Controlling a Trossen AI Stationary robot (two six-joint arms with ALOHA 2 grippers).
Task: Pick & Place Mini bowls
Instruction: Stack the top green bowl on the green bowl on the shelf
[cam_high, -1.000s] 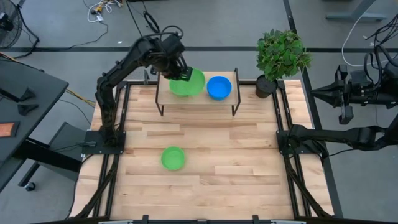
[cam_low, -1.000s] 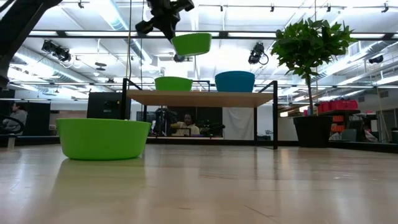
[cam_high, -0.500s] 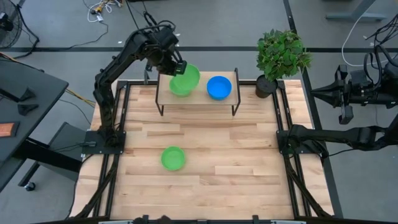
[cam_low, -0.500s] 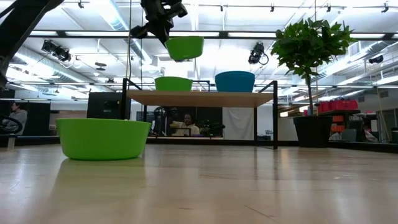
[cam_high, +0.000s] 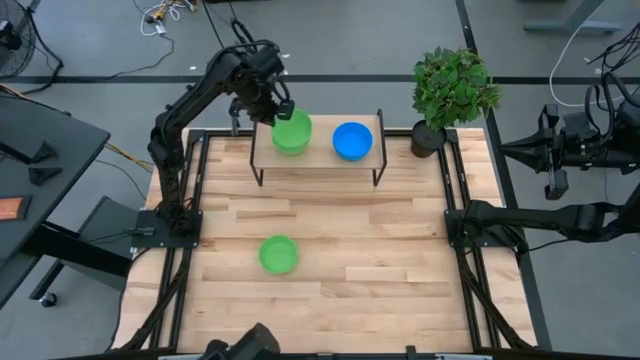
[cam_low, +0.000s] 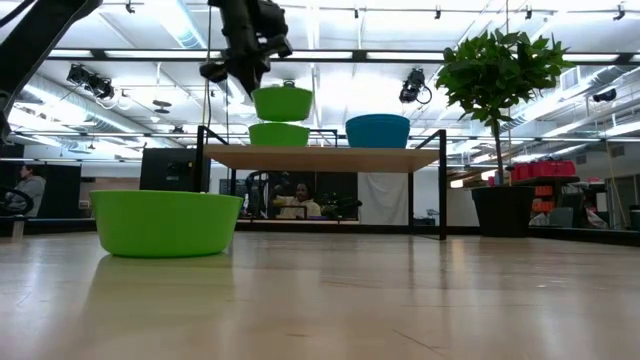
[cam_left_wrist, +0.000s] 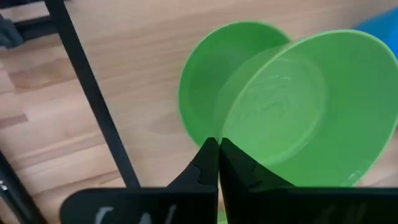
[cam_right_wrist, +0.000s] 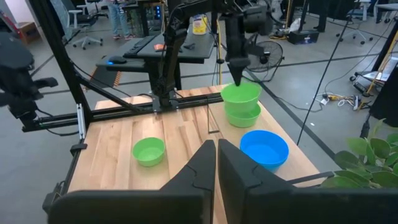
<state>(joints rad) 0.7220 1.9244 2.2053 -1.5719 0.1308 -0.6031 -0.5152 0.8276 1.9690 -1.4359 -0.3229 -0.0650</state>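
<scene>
My left gripper (cam_high: 281, 108) is shut on a green mini bowl (cam_high: 292, 130) and holds it just above a second green bowl (cam_low: 279, 134), which sits by its base on the raised wooden shelf (cam_high: 318, 158) at the table's far side. A blue bowl (cam_high: 352, 140) sits on the shelf to the right of them. A third green bowl (cam_high: 279, 254) sits on the table near its middle. My right gripper (cam_right_wrist: 216, 149) is shut and empty, held off the table's right side. My left gripper pinches the held bowl's rim (cam_left_wrist: 225, 138) on its left side between its two fingers, one inside the bowl and one outside. The fingers come from above, pointing steeply down. The bowl hangs about level, clear of the green bowl (cam_left_wrist: 208, 81) under it.
A potted plant (cam_high: 452, 88) stands at the table's far right corner, beside the shelf. The shelf stands on thin black legs (cam_high: 260, 170). Bare wood lies between the shelf and the near green bowl. People sit in the room beyond the table.
My left gripper has carried the green bowl down and toward the table's left, from above the gap between the shelf's two bowls to right over the green one. The held bowl has levelled out. The gripper has stayed shut on it.
</scene>
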